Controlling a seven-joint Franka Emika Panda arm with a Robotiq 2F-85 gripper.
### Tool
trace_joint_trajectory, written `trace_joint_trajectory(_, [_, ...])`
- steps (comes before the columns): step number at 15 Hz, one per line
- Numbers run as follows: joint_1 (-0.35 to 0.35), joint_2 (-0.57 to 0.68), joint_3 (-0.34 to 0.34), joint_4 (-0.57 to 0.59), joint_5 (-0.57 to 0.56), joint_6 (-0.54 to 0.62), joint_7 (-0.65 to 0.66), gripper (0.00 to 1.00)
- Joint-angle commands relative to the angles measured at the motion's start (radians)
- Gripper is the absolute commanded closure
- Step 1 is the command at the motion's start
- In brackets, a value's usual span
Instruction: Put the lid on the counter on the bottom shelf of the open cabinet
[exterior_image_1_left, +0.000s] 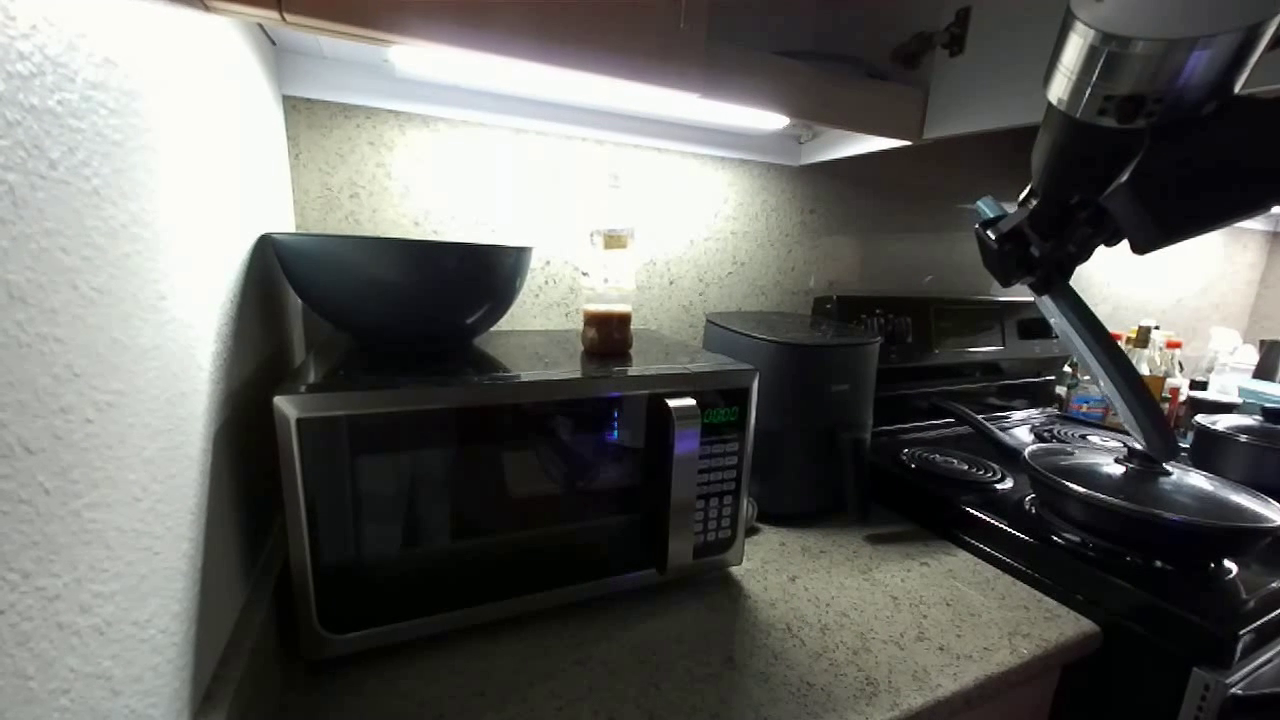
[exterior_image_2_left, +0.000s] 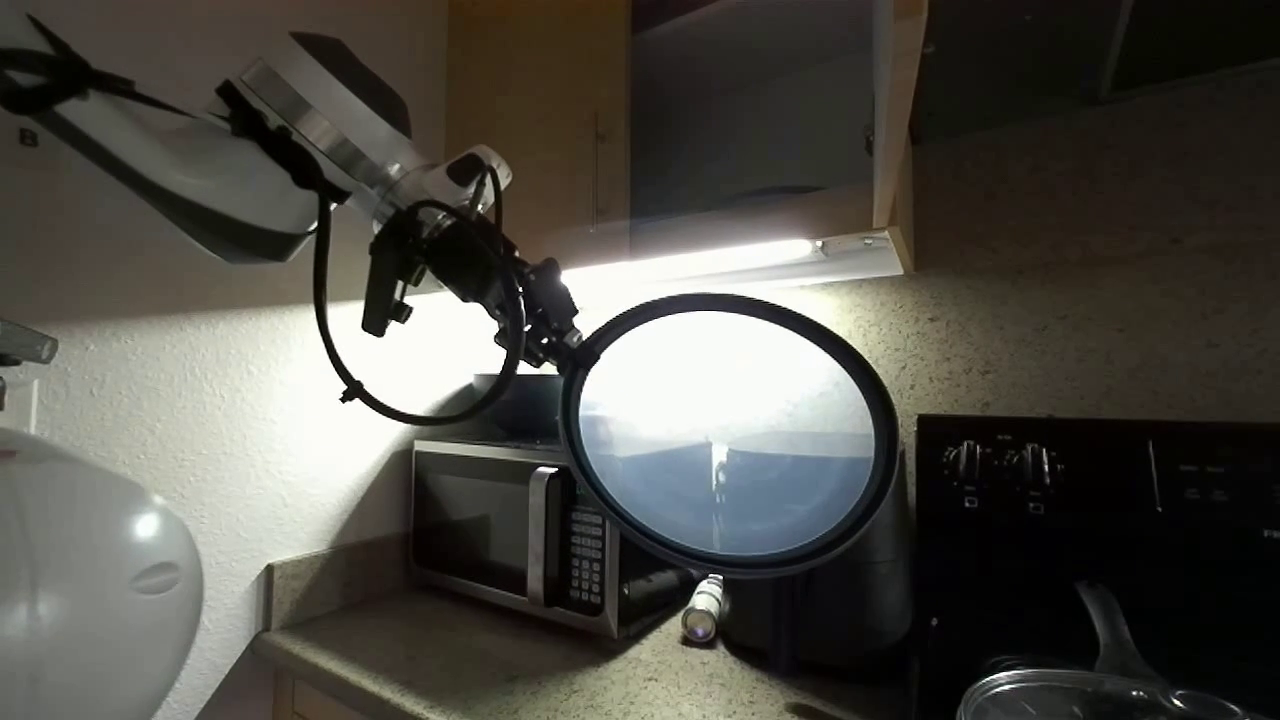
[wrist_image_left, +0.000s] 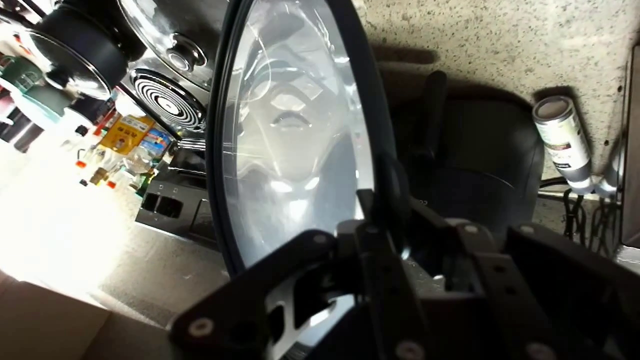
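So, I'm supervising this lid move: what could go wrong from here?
The hand grips the lid only at one side of its rim, so it might swivel or slip. Being wide, the lid could also catch the open cabinet on the way in. A swing toward the microwave might knock the container standing on it.

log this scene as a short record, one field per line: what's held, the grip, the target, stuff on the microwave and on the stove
held: lid, tilted, in the air
grip: gripper closed on the lid at its edge
target: open cabinet, overhead; lid not yet inside
inside target: dark curved thing, too dim to name
on the microwave: dark bowl; bottle with brown contents
on the stove: covered pan; covered pot
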Motion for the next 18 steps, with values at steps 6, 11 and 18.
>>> trace_joint_trajectory(6, [-0.060,-0.134,-0.037,0.029,-0.127,0.309,-0.049,0.95])
trace_joint_trajectory(11, [-0.178,-0.240,-0.122,-0.006,-0.170,0.613,0.019,0.95])
trace_joint_trajectory(18, [-0.189,-0.207,-0.072,0.017,-0.059,0.555,-0.056,0.95])
